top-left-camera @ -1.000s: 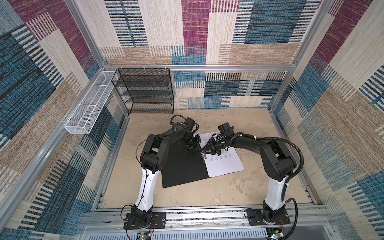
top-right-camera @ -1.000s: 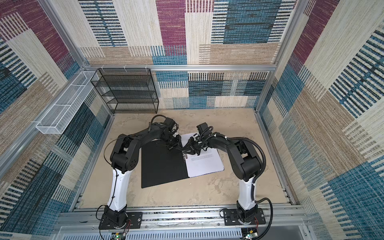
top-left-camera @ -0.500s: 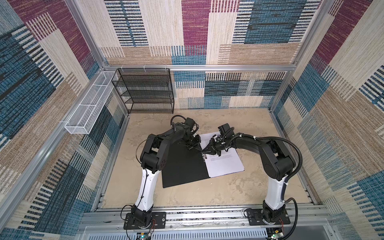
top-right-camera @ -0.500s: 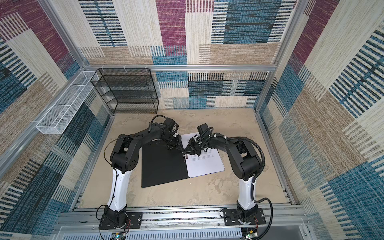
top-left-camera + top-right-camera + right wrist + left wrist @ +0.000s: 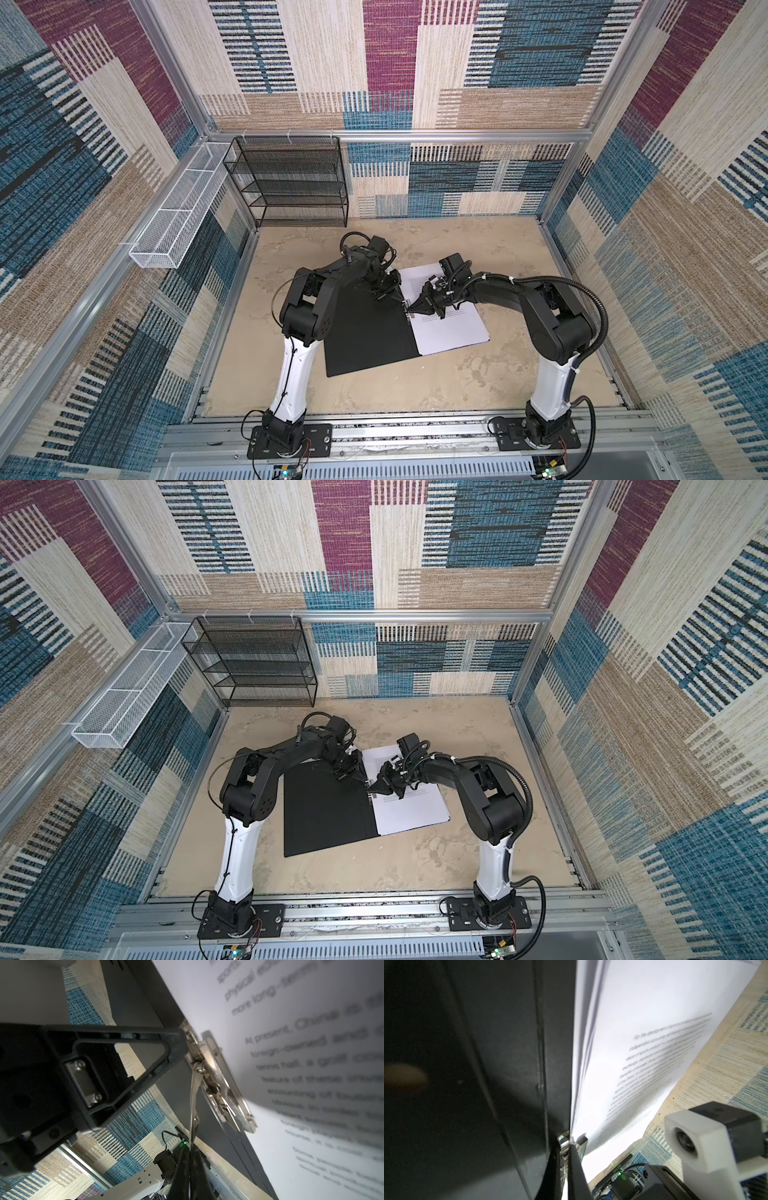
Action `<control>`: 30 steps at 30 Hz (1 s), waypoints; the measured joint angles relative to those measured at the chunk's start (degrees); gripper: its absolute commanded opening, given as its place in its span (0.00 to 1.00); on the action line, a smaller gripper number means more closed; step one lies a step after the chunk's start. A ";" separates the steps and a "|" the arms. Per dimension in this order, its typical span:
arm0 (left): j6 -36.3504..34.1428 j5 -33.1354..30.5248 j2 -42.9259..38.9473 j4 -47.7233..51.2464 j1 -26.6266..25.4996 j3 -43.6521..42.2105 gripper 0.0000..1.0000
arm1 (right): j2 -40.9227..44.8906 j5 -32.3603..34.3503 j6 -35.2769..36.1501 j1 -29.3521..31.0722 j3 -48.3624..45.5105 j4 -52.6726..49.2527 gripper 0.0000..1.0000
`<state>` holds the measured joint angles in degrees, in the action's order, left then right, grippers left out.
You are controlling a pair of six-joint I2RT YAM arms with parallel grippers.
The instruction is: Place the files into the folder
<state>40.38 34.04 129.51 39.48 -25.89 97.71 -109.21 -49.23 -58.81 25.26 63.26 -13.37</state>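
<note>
The folder lies open on the table, black inside up. The files, white printed sheets, are stacked on its right half, their edge by the metal spine clip. My right gripper is shut on the clip's thin raised lever. My left gripper is shut, its fingers pressed against the clip's far end. In the left wrist view the sheets fan slightly beside the spine.
A black wire-mesh rack stands against the back wall at the left. A white wire basket hangs on the left wall. Bare sand-coloured table surrounds the folder, with an aluminium rail along the front.
My right gripper has closed onto the clip's lever. Both arms have stayed almost where they were, and the folder and sheets have not shifted.
</note>
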 measured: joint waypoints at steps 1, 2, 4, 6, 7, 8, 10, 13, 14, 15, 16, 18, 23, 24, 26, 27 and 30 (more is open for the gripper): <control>0.00 0.07 0.00 0.00 0.04 -0.02 0.05 | 0.26 0.11 0.13 0.00 -0.68 0.55 0.00; 0.00 0.17 0.00 0.00 0.11 -0.07 0.05 | 0.50 0.26 0.39 0.00 -1.20 1.05 0.00; 0.00 0.68 0.00 -0.09 0.26 -0.22 0.05 | 0.94 0.74 1.07 0.02 -1.95 1.66 0.00; 0.00 0.83 0.00 -0.20 0.35 -0.33 0.05 | 1.40 1.51 1.92 0.13 -2.60 2.12 0.00; 0.00 0.85 0.00 -0.20 0.35 -0.33 0.04 | 1.57 1.92 2.21 0.20 -2.91 2.38 0.00; 0.00 0.85 0.02 -0.20 0.39 -0.33 0.05 | 1.70 2.34 2.67 0.22 -3.06 2.43 0.00; 0.00 1.05 0.09 -0.22 0.44 -0.35 0.05 | 2.10 3.39 3.61 0.31 -3.45 2.58 0.00; 0.00 1.53 0.11 -0.37 0.59 -0.46 0.05 | 2.47 4.63 4.72 0.33 -4.28 3.21 0.00; 0.00 1.68 0.13 -0.42 0.61 -0.50 0.04 | 2.51 4.92 5.03 0.35 -4.72 3.54 0.00; 0.00 1.86 0.13 -0.46 0.66 -0.55 0.04 | 2.51 5.16 5.40 0.37 -5.03 3.69 0.00; 0.00 1.95 0.17 -0.46 0.66 -0.55 0.04 | 2.51 5.33 5.79 0.39 -5.40 4.09 0.00; 0.00 2.19 0.22 -0.48 0.76 -0.55 0.04 | 2.60 5.70 6.43 0.42 -6.16 4.76 0.00; 0.00 2.23 0.28 -0.48 0.76 -0.55 0.04 | 2.29 5.79 7.65 0.63 -7.28 6.36 0.00; 0.00 2.25 0.28 -0.48 0.79 -0.55 0.04 | 2.19 5.90 7.91 0.72 -7.43 6.60 0.00; 0.00 2.32 0.28 -0.48 0.81 -0.55 0.04 | 1.95 6.29 8.17 1.01 -7.58 6.82 0.00; 0.00 2.32 0.28 -0.50 0.83 -0.55 0.04 | 1.79 6.40 8.46 1.09 -7.72 7.08 0.00; 0.00 2.49 0.33 -0.61 0.87 -0.63 0.04 | 1.27 6.93 8.74 1.29 -7.78 7.08 0.00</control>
<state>40.38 36.53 129.84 38.87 -25.02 97.08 -107.94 -42.30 -50.06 26.55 55.48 -6.28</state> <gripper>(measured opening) 0.049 0.050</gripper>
